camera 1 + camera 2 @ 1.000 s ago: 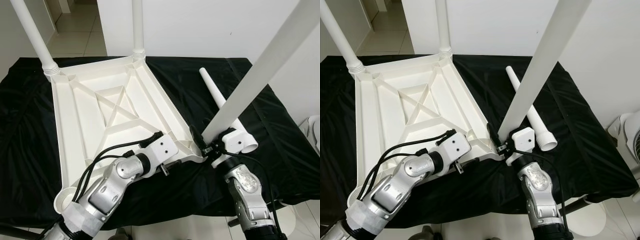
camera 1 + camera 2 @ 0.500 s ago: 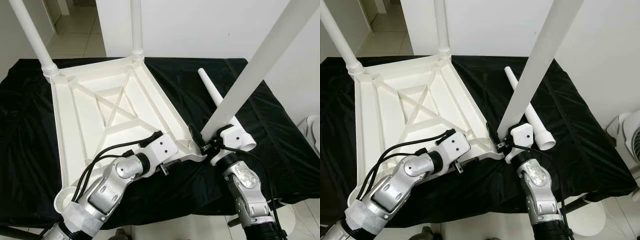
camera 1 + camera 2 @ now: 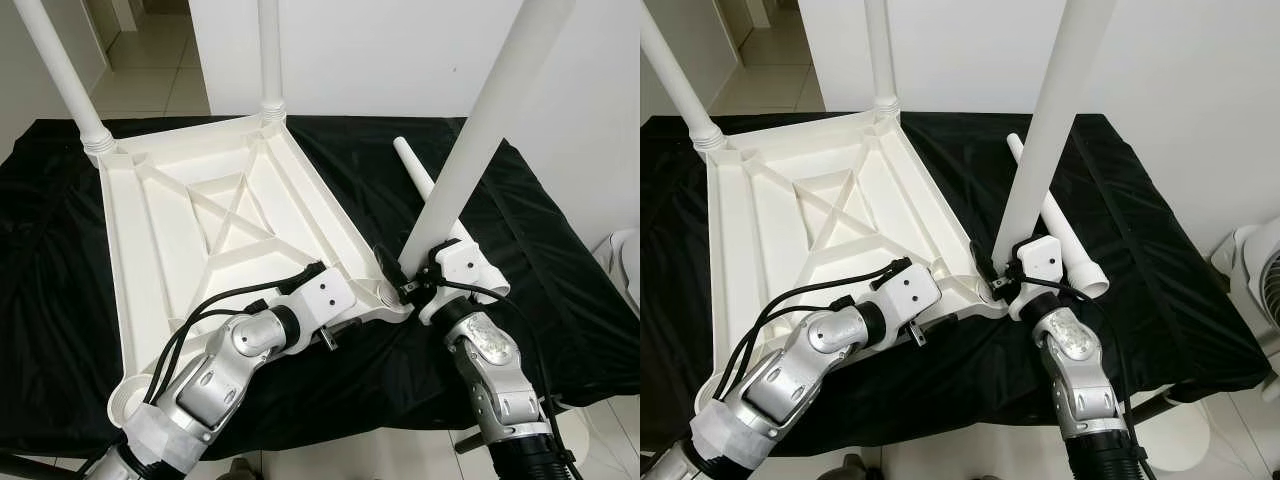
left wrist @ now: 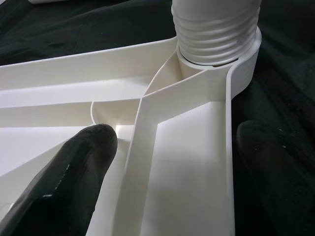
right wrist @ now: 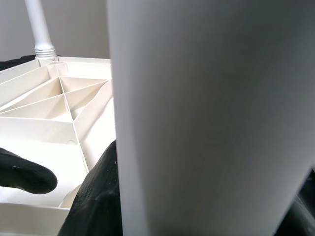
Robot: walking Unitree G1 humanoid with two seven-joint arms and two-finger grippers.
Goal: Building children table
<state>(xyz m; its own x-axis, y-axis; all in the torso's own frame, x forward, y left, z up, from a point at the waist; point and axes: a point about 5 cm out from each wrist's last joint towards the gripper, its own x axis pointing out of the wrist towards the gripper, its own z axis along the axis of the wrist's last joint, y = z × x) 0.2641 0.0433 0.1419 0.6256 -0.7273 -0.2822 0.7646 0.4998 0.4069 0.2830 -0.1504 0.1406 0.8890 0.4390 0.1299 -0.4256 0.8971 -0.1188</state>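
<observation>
The right end effector [image 3: 405, 290] holds a white leg [image 3: 478, 130] at the upturned tabletop [image 3: 200, 230] corner.

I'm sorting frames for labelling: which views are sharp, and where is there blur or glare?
Left eye view: sharp and evenly lit, tabletop ribs crisp on the black cloth. Left wrist view: threaded leg end sharp, near finger soft, a small bright glare beside it. Right wrist view: held leg is a featureless, out-of-focus white mass.
</observation>
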